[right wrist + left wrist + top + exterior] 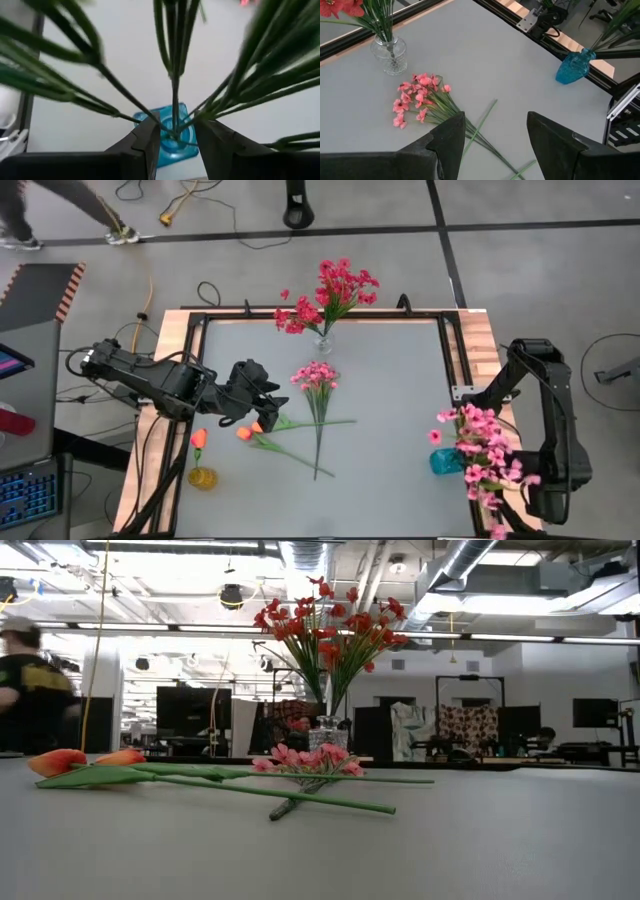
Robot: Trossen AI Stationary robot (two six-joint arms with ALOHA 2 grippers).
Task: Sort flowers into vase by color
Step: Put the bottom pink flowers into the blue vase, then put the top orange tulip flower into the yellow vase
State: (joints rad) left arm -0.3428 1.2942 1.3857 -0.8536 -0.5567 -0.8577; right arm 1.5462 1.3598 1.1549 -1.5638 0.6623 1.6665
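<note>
Deep red flowers [335, 288] stand in a clear glass vase [322, 345] at the table's far edge. A pink spray [315, 375] lies flat mid-table, its stem crossing two orange tulips [248, 432] that also lie flat. One orange bud [199, 440] stands in a yellow vase [202, 477]. Light pink flowers [485, 455] stand in a blue vase [446, 461] at the right. My left gripper [495, 145] hovers open above the tulips. My right gripper [177, 142] is open just above the blue vase's mouth [172, 137], a finger on either side of the green stems [175, 95].
A black frame [320, 315] and wooden borders [480, 340] edge the grey table. Open tabletop lies between the loose flowers and the blue vase. A person walks on the floor beyond the far left corner [20, 220]. The low view shows no gripper.
</note>
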